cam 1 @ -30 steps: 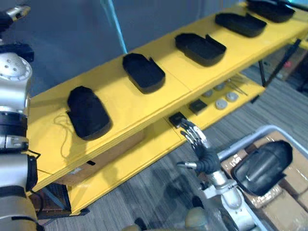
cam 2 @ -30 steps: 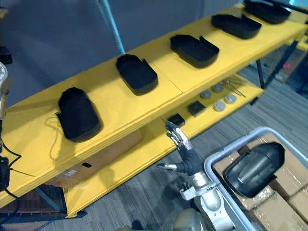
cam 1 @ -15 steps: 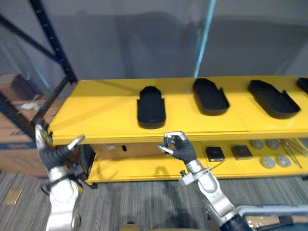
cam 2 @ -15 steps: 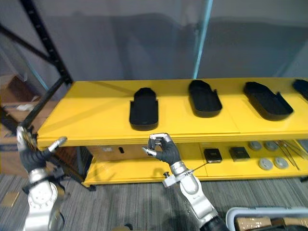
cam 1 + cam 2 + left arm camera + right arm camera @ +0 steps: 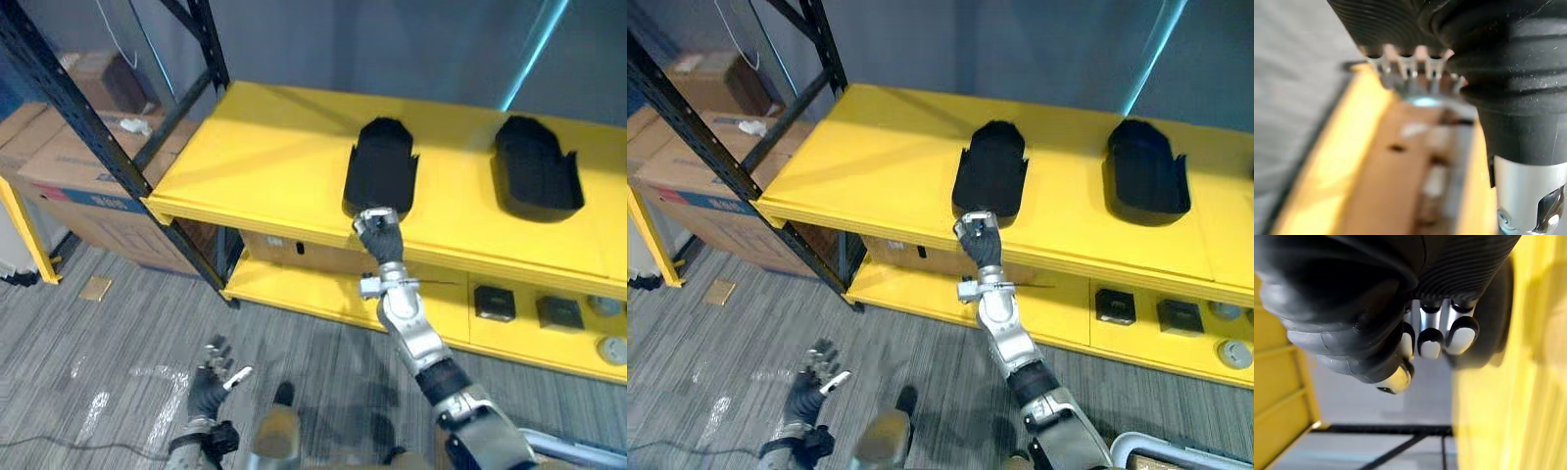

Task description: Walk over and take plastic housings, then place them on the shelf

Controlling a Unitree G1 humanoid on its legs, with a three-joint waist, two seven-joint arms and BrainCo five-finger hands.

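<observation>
Housings of matte black plastic, two in number, lie on the top board of the yellow shelf [image 5: 265, 147]. Each is a long shallow shell with raised walls, rounded at the far end and notched at the sides. The left housing [image 5: 380, 171] reaches close to the board's front edge, and the right housing [image 5: 534, 176] lies apart from it along the board. The right hand [image 5: 377, 227] is raised at the front edge, just before the left housing. The right wrist view resolves its fingers [image 5: 1430, 340] as curled against the thumb and empty. The eye views show the left hand [image 5: 211, 377] low over the grey floor [image 5: 98, 362], fingers spread. Cardboard boxes [image 5: 73, 181] stand beyond the shelf's left end.
</observation>
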